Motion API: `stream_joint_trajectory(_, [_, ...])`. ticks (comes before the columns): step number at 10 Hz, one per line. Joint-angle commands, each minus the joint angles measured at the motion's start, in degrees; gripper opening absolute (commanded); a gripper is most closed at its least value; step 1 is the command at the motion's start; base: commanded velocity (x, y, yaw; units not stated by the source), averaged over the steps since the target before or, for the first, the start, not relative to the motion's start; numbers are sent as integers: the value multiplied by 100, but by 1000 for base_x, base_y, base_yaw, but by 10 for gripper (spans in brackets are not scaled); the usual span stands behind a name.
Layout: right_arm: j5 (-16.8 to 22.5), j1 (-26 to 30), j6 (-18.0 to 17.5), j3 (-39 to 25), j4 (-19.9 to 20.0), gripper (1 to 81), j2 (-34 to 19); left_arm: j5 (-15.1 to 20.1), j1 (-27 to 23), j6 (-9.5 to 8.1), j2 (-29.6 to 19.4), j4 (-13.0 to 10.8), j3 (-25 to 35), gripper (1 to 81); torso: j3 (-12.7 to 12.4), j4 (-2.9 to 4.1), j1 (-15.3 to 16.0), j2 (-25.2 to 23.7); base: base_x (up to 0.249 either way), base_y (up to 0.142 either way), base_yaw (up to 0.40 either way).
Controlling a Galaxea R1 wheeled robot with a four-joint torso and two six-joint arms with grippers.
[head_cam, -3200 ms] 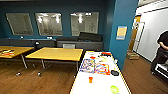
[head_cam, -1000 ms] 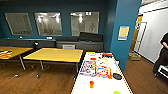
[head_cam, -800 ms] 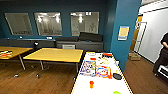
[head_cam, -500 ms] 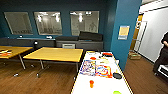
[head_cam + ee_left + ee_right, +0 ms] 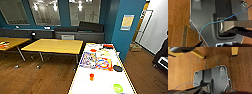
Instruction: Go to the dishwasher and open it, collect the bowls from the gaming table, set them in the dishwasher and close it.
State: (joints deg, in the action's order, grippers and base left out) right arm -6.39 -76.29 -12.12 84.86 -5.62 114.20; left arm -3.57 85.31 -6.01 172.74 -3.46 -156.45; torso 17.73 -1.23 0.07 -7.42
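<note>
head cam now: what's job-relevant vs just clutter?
Job-relevant: none clearly in view; no dishwasher or table-football table.

Lying about: white table with green object, orange cup, dark dish, colourful sheets; yellow tables; person.

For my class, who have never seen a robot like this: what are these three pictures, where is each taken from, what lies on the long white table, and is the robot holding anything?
The machine is a wheeled robot with two arms. The wide picture comes from a camera high on it, looking down at a white table. On it lie colourful printed sheets, a small orange thing, a green bowl and a dark dish. Yellow tables stand beside it. The other two pictures come from wrist cameras: they show the robot's own dark plate above the wooden floor. Nothing shows as held.
</note>
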Motion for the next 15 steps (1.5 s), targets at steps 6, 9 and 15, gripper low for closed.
stream_joint_trajectory(6, [753, 2578, -845, -1113, 61, 811, -1758, 322, -159, 12, 15, 30, 18, 811, 1233, 0, 4, 9, 0, 0, 0])
stream_joint_trajectory(9, [1272, 3308, -1012, -1166, 52, 811, -1907, 322, -159, -23, 6, 30, 1, 811, 1165, 0, 11, 13, 0, 0, 0])
stream_joint_trajectory(15, [1808, 4626, -2233, -823, 35, 811, -1485, 322, -167, -32, 42, 21, 9, 811, 1200, 0, 13, 18, 0, 0, 0])
